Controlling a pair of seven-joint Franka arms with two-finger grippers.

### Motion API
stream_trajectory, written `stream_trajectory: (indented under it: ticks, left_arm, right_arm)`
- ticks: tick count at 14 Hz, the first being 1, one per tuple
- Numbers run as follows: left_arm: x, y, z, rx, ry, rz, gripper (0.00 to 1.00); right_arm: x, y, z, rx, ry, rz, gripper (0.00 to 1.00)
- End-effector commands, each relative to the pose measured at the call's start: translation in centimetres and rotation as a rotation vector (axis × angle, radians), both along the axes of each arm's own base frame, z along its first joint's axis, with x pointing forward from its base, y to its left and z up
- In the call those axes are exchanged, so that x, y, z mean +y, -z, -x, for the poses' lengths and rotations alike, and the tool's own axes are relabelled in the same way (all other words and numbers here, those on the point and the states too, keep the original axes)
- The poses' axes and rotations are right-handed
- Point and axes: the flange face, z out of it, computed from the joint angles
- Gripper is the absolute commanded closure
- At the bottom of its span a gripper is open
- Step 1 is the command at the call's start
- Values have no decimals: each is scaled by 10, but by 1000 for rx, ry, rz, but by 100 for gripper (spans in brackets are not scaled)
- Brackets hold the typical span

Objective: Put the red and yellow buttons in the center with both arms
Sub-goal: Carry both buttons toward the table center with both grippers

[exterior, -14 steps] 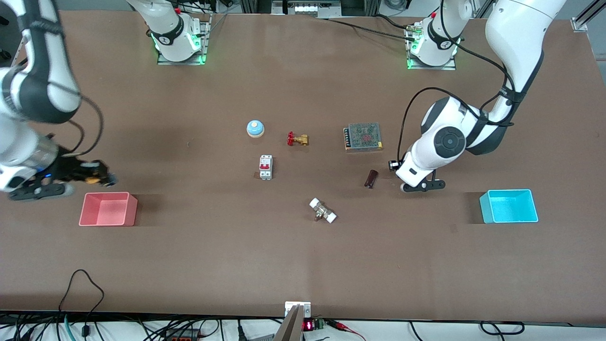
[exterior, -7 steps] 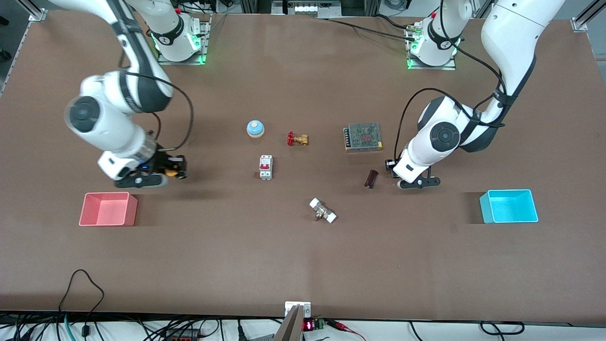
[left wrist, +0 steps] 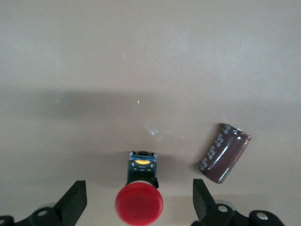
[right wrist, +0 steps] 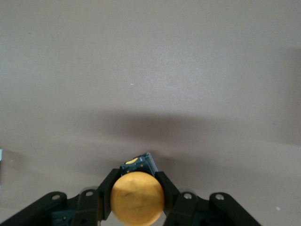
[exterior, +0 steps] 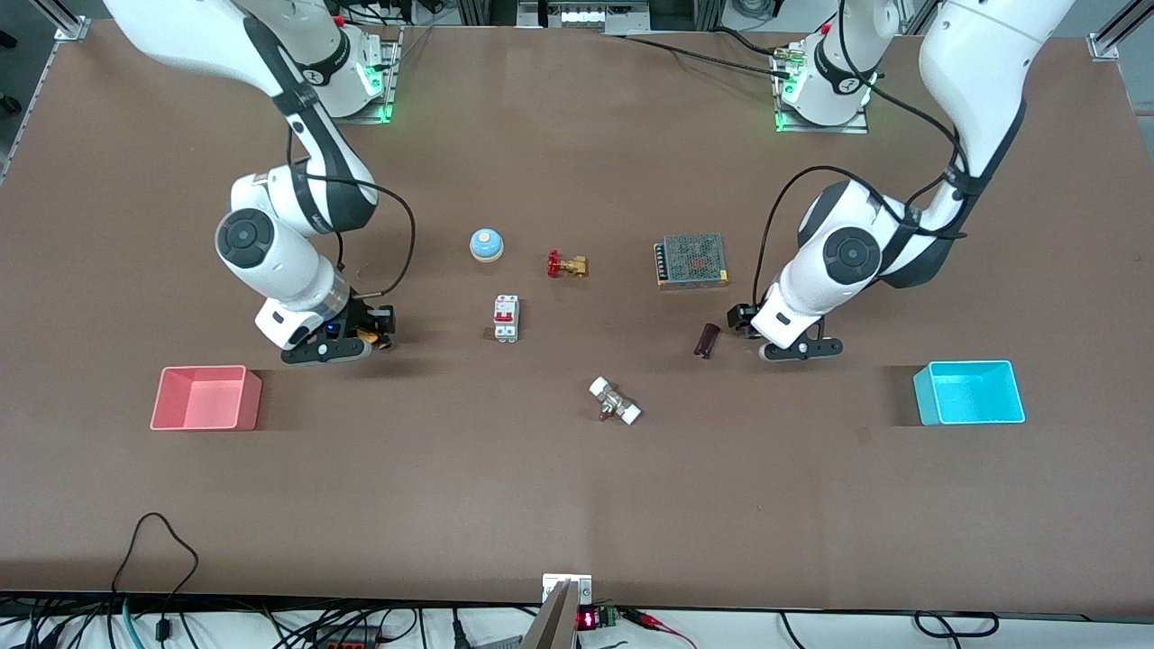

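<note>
Front view: a brown surface (exterior: 577, 505) is seen from above, with two white arms reaching in from the top. The right hand (exterior: 374, 332) is held low over the surface, toward the right arm's end, near a pink tray (exterior: 206, 397); a yellow button (exterior: 368, 338) is pinched in it. The left hand (exterior: 748, 326) is set low just beside a dark cylinder (exterior: 707, 340), with a cyan tray (exterior: 969, 392) toward the left arm's end. Between the hands lie a blue bell (exterior: 486, 243), a brass valve (exterior: 566, 264), a white breaker (exterior: 506, 318), a white-capped fitting (exterior: 615, 401) and a mesh-topped box (exterior: 691, 260).

Left wrist view: the left hand's fingers (left wrist: 75, 203) are spread wide. A red button (left wrist: 139, 200) stands on the surface between them, touched by neither. The dark cylinder lies just beside it.

Right wrist view: the yellow button is gripped on both sides by the right hand's fingers (right wrist: 104, 195), above bare surface.
</note>
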Motion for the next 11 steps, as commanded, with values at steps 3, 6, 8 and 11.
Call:
stream_trajectory:
  ticks: [3,6,8,11]
  left_arm:
    - [38,-108,-33,11,226,-111,0]
    - [54,-185,-55,58,276,-140,0]
    - [65,-232,-62,71,307,-142,0]
    - [89,-282,-64,82,273,-127,0]
  right_arm:
    - [11,23,0,-28,-9,-2,77]
    - [10,24,0,-26,-6,-3,75]
    - [10,27,0,-21,-5,-2,62]
    - [10,28,0,-20,-5,-2,51]
